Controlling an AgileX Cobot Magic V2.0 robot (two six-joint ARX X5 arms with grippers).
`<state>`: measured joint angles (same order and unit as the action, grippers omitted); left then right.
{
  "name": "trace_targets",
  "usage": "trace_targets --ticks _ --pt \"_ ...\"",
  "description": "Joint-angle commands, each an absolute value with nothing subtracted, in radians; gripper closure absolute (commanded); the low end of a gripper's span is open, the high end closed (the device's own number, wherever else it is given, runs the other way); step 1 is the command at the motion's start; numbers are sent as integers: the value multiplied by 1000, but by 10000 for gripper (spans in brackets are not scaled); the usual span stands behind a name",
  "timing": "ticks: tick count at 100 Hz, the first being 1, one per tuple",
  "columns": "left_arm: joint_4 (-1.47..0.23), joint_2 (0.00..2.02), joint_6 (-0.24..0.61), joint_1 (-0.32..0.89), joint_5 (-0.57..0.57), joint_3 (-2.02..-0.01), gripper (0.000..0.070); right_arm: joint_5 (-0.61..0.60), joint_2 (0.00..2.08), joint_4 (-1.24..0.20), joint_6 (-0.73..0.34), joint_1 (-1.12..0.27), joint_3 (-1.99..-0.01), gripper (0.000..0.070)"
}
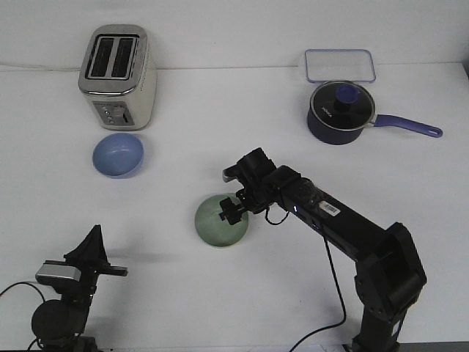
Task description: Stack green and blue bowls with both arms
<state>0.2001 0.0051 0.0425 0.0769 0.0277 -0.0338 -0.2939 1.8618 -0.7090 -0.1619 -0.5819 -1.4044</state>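
The green bowl (218,224) sits upright on the white table (220,139), a little front of centre. My right gripper (233,204) is at its right rim, one finger (226,214) over the inside and the other outside, with a gap showing between them. The blue bowl (117,155) stands upright at the left, just in front of the toaster, with nothing touching it. My left gripper (94,246) is held level above the table at the front left corner, far from both bowls; from behind, its fingers merge into one dark wedge.
A silver toaster (117,77) stands at the back left. A dark navy lidded saucepan (339,114) with a long handle sits at the back right, with a clear rectangular lid or tray (340,65) behind it. A cable trails from the right arm base.
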Motion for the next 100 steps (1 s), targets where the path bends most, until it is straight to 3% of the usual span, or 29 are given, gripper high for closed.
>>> trace_targets --ticks 1,54,72,100 --pt "210 3 35 77 25 -14 689 -295 1887 -709 -178 -591 -1419 80" --pt "210 3 35 77 25 -14 689 -294 1720 -735 -175 -522 -1421 61" --pt "210 3 35 77 25 -14 689 -274 1583 -758 -116 -439 -1421 61" --pt "210 3 35 77 25 -14 689 -138 1407 -830 7 -268 -1421 61"
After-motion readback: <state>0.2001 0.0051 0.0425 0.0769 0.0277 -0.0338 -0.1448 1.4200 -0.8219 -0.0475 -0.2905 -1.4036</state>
